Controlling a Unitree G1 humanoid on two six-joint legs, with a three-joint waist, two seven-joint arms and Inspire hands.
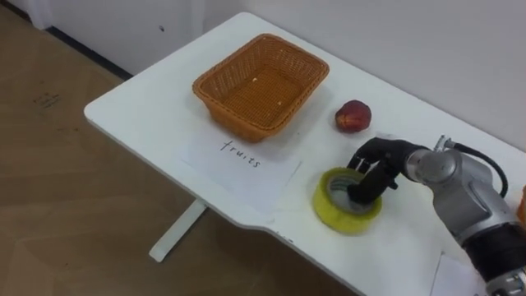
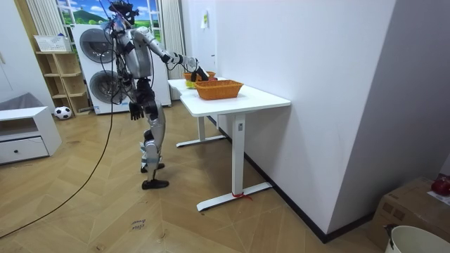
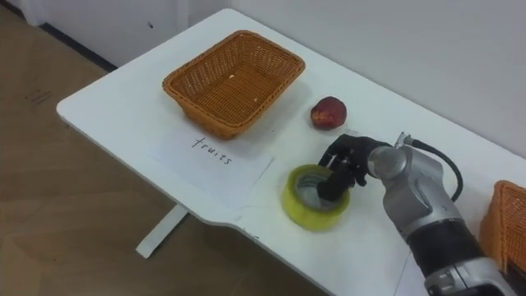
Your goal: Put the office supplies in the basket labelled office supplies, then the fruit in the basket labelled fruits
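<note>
The dark fingers of the robot's right hand hook down into the hole of a roll of yellow tape, curled over its far right rim in a grasp, at the near edge of a white table. The roll lies flat on the tabletop, in neither basket. Just beyond the hand, apart from it, a red peach sits loose on the table. To the left of the peach stands an empty brown wicker basket, and a handwritten sheet of paper lies flat on the table against the basket's near side, between the basket and the table edge. At the far right, the corner of a second wicker basket shows on the same table. Seen from across the room, the robot stands on a wooden floor at the table's long side, right arm stretched out over the top, while its left hand hangs at its hip. Behind it are a washing machine, an open shelf unit and a football on the floor.
</note>
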